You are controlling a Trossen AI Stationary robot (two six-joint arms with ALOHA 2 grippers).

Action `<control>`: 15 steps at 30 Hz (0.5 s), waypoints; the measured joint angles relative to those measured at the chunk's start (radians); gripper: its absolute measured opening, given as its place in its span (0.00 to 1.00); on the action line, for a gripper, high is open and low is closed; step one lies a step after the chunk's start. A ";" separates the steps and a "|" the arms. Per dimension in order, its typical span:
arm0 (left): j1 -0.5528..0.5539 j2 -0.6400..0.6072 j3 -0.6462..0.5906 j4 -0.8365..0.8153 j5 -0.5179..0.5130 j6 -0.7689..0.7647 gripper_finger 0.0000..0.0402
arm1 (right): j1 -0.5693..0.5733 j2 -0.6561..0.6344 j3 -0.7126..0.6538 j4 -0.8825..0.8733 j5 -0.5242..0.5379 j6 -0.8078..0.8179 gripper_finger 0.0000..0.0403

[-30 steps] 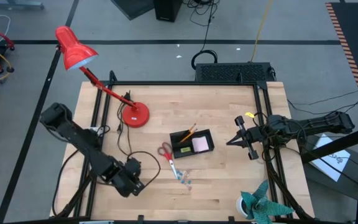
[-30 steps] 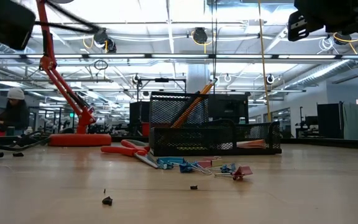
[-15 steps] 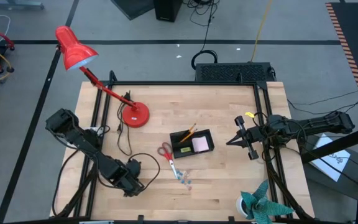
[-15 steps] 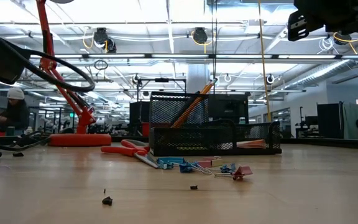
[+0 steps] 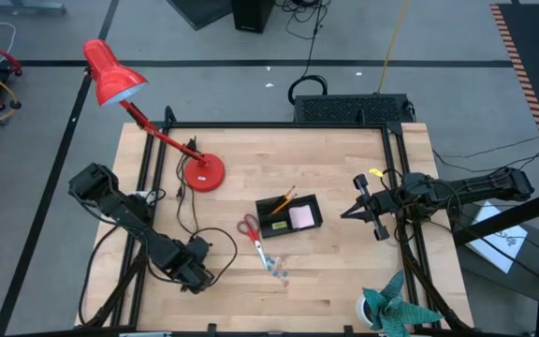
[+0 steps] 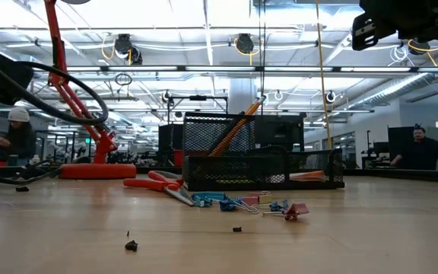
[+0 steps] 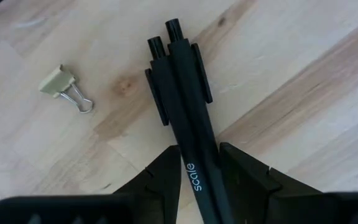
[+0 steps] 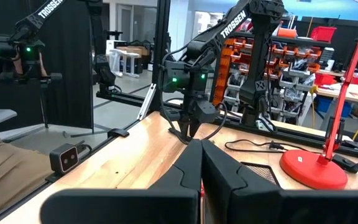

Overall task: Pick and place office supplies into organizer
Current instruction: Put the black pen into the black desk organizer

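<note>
The organizer (image 5: 289, 215) is set near the middle of the counter (image 5: 344, 281), with pencils (image 5: 284, 197) and a note pad (image 5: 300, 217) placed inside. Scissors (image 5: 251, 230) and clips (image 5: 279, 270) are laid just to its left and front. The lamp (image 5: 200, 173) is stood behind-left. Two pens (image 7: 182, 93) are gripped by the left gripper (image 5: 195, 272) at the front-left, beside a clip (image 7: 65, 86).

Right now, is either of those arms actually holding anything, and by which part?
Yes. The left gripper holds two dark pens together, jaws clamped on their barrels below the clips. The right gripper is shut on nothing.
</note>
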 joint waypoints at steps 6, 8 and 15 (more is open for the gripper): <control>0.000 -0.001 0.000 0.044 0.003 0.001 0.29 | 0.000 0.000 0.000 0.001 0.000 0.000 0.00; 0.002 -0.001 0.000 0.078 0.004 0.001 0.29 | 0.000 0.000 0.000 0.002 0.000 0.000 0.00; 0.015 -0.001 0.000 0.100 0.016 0.003 0.29 | 0.000 0.000 0.000 0.005 0.000 0.000 0.00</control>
